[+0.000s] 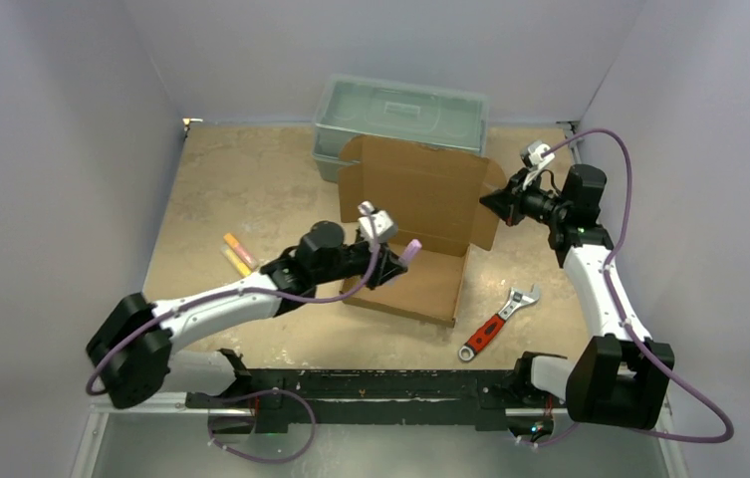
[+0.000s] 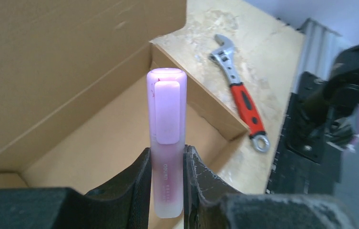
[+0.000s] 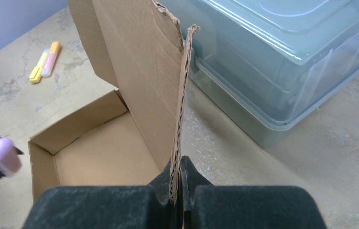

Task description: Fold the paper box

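Observation:
The brown cardboard paper box (image 1: pixel 420 284) stands in the middle of the table with its lid (image 1: pixel 420 189) raised upright. My left gripper (image 1: pixel 397 261) is shut on a purple highlighter (image 2: pixel 167 138) and holds it over the open tray of the box (image 2: pixel 96 143). The highlighter also shows in the top view (image 1: pixel 411 250) and at the left edge of the right wrist view (image 3: pixel 0 155). My right gripper (image 1: pixel 490 202) is shut on the edge of the lid's side flap (image 3: pixel 179 109), beside the open tray (image 3: pixel 106 157).
A grey-green plastic toolbox (image 1: pixel 400 115) stands behind the box, close to the lid. A red-handled wrench (image 1: pixel 498 324) lies right of the box. Yellow and orange highlighters (image 1: pixel 237 253) lie on the left.

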Controlling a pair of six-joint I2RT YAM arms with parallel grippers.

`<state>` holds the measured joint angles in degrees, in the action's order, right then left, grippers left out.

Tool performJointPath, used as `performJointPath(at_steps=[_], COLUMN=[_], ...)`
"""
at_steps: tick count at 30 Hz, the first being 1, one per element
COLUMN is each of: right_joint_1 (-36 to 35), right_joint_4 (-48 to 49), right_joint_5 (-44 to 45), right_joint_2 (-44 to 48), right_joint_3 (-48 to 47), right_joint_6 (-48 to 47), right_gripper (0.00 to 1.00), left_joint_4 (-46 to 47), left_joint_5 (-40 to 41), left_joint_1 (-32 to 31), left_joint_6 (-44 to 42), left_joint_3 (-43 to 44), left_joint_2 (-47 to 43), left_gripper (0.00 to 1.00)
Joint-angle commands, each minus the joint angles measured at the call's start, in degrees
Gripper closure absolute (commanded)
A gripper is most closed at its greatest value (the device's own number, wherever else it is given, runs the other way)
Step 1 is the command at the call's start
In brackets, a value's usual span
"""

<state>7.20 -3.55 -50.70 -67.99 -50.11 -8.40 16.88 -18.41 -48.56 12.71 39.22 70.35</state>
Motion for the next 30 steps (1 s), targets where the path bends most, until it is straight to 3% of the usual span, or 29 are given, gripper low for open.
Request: performJointPath(at_steps=[1, 4, 8, 10, 15, 17, 21, 24, 30], right_joint_1=[0.25, 0.25, 0.27, 0.27, 0.27, 0.36, 0.36, 0.44, 0.44], right_joint_4=[-0.40, -0.49, -0.49, -0.58, -0.67, -0.74, -0.79, -0.84, -0.88], right_joint_5=[-1.95, -2.02, -2.12, -2.06, -2.04, -2.04, -2.03, -2.10, -2.04], right_joint_2=[0.05, -0.04, -0.21, -0.22, -0.14, -0.13, -0.04, 0.04, 0.13], right_joint_3=[-0.17, -0.25, -0.25, -0.38, -0.34, -0.34, -0.42, -0.44, -0.50], right_joint_6=[-1.38, -1.52, -1.57, -1.62, -1.65, -1.70, -1.79, -1.75, -1.85], right_gripper=[1.00, 1.00, 1.00, 1.00, 1.00, 1.00, 1.00, 1.00, 1.00], left_joint_4=[-6.19, -8.98, -13.47, -14.37, -10.50, -9.62, -10.41, -10.20, -27.02], left_joint_5=[12.46, 16.94, 23.24, 24.75, 31.70, 33.45, 25.59, 23.14, 39.17], left_joint_1=[-4.53, -6.75, -8.76, -8.92, -8.57, -6.64, 4.27, 12.99, 20.50], left_joint_6=[-11.08, -12.41, -13.96, -13.27, -4.28, 2.05, 17.40, 24.92, 39.04], left_joint_3=[9.26, 13.22, 17.47, 18.60, 14.69, 11.78, 2.71, -5.12, -8.96], left_joint_2=[8.21, 13.11, 17.65, 18.59, 13.97, 10.11, 0.26, -8.52, -19.79], left_gripper=[0.98, 0.88, 0.65, 0.59, 0.32, 0.27, 0.28, 0.38, 0.60])
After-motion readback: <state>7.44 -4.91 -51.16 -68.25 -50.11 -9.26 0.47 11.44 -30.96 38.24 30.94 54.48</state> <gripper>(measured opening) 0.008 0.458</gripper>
